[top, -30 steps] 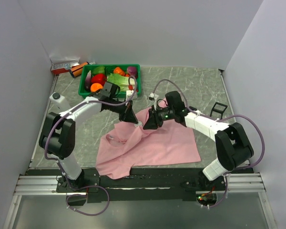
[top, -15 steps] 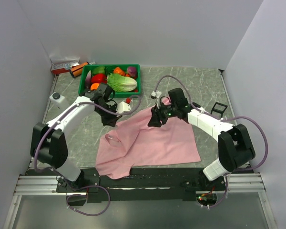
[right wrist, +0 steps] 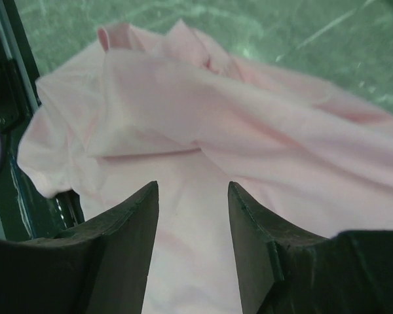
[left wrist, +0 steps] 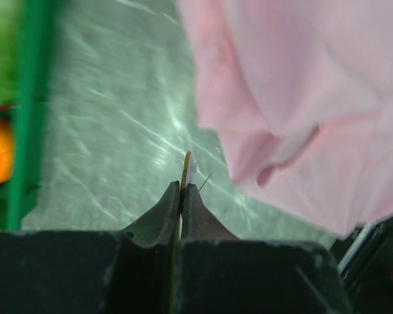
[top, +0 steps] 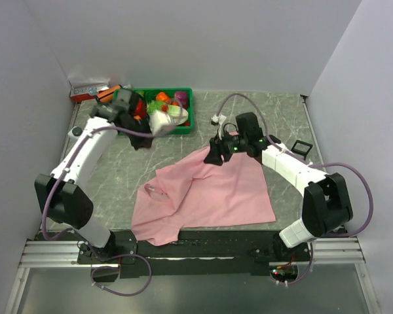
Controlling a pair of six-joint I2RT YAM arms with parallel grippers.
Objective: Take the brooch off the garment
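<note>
Left gripper (left wrist: 181, 191) — pressed together on thin gold-rimmed brooch (left wrist: 186, 169), above grey marbled worktop (left wrist: 111, 131). Right gripper (right wrist: 191, 190) — spread over large pink cloth garment (right wrist: 249, 150).

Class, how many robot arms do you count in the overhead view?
2. The left arm, by the green basket, pinches the brooch; the right arm hangs over the far edge of the garment. None hidden.

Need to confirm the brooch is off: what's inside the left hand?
A thin piece with a pin, likely the brooch, pokes from the shut left hand, off the garment; its lower part is hidden.
</note>
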